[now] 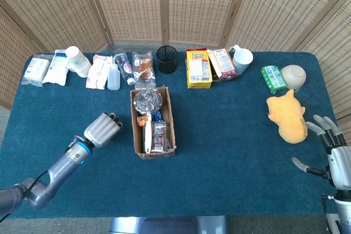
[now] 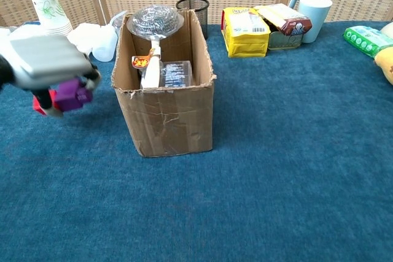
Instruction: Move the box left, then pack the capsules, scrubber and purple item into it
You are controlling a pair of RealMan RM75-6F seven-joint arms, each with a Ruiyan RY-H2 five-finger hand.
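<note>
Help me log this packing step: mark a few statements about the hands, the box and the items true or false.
1. The left hand holds the purple item off the table. True.
2. The scrubber is already in the cardboard box. True.
3. The right hand grips the yellow plush toy. False: it is apart from the toy, holding nothing, fingers spread.
4. The purple item lies inside the box. False: it is outside, left of the box, in the left hand.
5. The box lies tipped on its side. False: it stands upright, open at the top.

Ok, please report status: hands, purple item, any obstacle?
Left hand holds purple item, lifted beside box. Right hand open, idle. No obstacle visible.
</note>
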